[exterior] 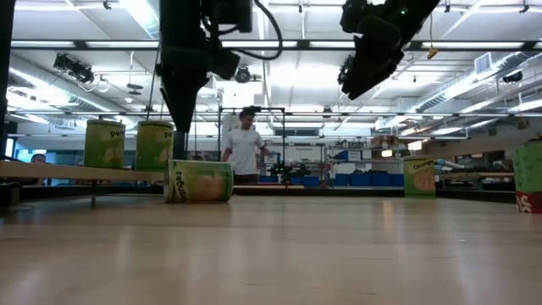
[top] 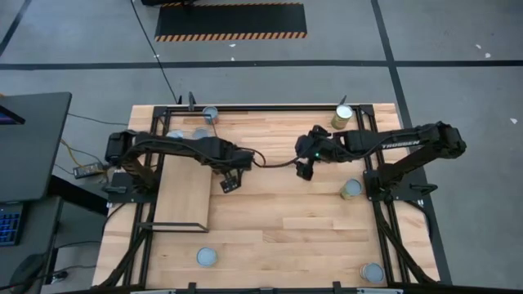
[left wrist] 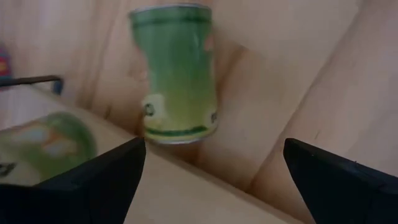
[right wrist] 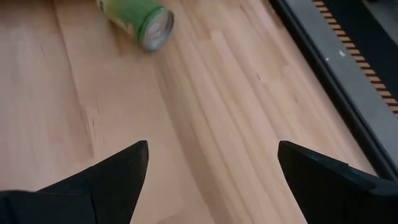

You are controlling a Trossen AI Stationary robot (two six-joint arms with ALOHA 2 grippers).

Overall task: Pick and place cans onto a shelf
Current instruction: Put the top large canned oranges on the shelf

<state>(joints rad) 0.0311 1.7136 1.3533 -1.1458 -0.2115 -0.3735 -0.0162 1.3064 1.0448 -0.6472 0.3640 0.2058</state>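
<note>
Grey concrete floor (top: 458,49) surrounds the wooden table (top: 278,220), crossed by dark lines. At twelve o'clock in the high view lies a black mat (top: 230,20) with orange-and-black hazard stripes along its edges. At nine o'clock stands a dark desk (top: 33,139), with a keyboard (top: 10,224) toward eight o'clock. The low view looks into a bright workshop: ceiling strip lights (exterior: 474,80), white beams, blue bins (exterior: 356,179) along the far side, and a person in a white shirt (exterior: 246,148) standing at centre.

Bright, even light from ceiling strip lamps (exterior: 279,42) in the far room; left wrist view blurred; shadows faint.
</note>
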